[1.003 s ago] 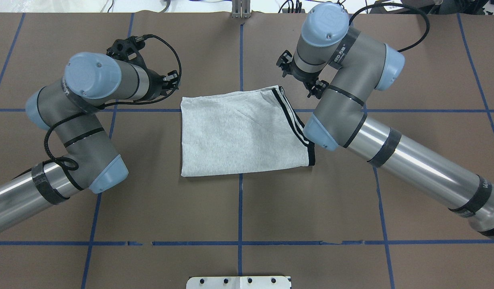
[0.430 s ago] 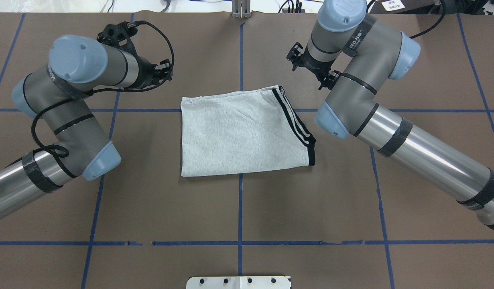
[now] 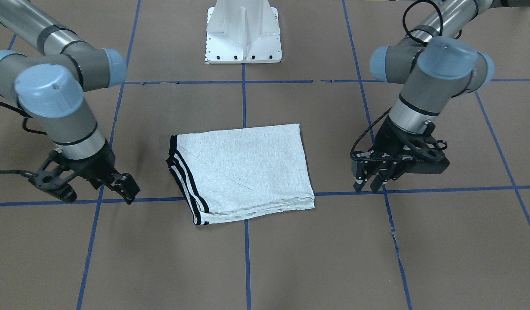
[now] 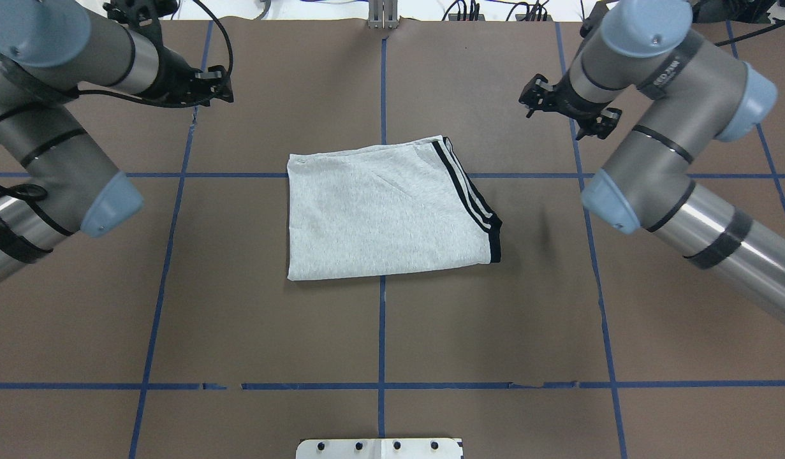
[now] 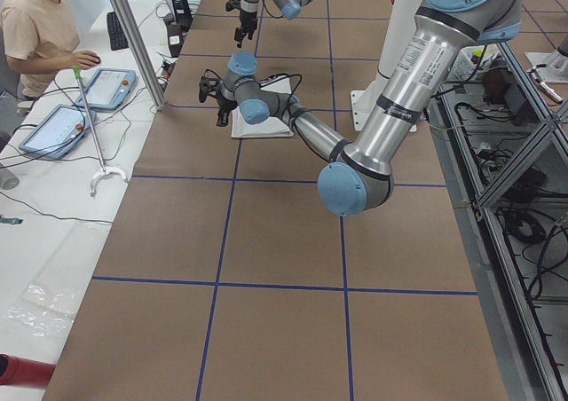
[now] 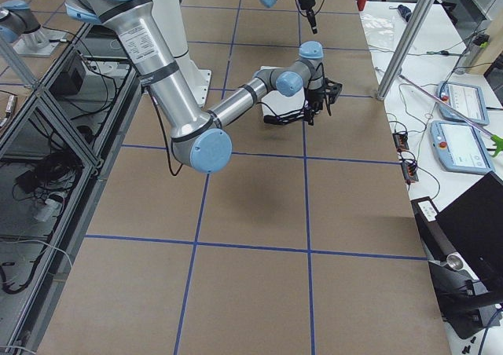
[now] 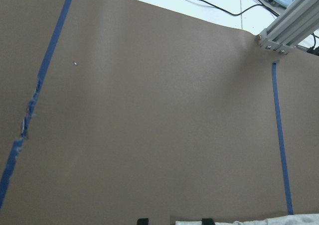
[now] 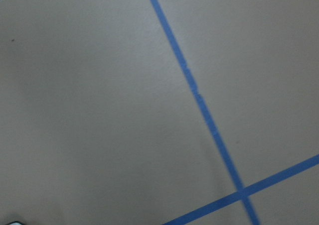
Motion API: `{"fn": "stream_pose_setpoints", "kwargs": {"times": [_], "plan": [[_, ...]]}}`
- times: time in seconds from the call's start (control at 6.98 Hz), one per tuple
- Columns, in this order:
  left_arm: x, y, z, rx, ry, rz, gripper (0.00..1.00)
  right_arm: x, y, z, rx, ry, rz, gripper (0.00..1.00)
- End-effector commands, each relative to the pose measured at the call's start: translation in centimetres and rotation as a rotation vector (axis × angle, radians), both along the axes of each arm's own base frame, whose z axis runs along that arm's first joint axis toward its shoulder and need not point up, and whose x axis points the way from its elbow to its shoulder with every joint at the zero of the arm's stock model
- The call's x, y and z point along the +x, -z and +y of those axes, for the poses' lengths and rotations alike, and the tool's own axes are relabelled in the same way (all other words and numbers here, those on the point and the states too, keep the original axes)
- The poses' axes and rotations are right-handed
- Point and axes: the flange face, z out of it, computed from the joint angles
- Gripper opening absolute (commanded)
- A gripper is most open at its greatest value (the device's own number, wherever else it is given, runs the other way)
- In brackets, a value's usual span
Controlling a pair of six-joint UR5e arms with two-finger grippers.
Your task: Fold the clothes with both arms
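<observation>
A robotics lab, by the look of it. Two robot arms, the left arm and the right arm, stand on a white pedestal over a brown tabletop gridded with blue tape. In the exterior left view's upper left, an operator sits by teach pendants. Aluminium extrusion frames the edge. The dark thing at the exterior right view's lower right is perhaps a laptop.
</observation>
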Motion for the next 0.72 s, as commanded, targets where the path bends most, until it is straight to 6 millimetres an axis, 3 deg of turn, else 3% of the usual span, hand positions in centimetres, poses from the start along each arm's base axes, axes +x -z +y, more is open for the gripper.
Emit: {"fn": "stream_pose_setpoints", "kwargs": {"times": [0.0, 0.29, 0.43, 0.57], "plan": [[-10.1, -5.0, -1.3, 0.154, -0.116, -0.102, 0.51, 10.8, -7.2, 0.3, 0.089, 0.156, 0.066, 1.00], [-22.8, -8.9, -2.6, 0.249, -0.218, -0.199, 0.58, 25.9, -14.7, 1.4, 0.160, 0.274, 0.058, 1.00], [-26.5, -12.5, -1.4, 0.240, -0.255, -0.221, 0.62, 31.0, -18.0, 2.5, 0.176, 0.323, 0.087, 1.00], [-29.4, -15.0, 0.3, 0.258, -0.274, -0.228, 0.62, 34.8, -19.5, 2.7, 0.187, 0.362, 0.115, 1.00]]}}
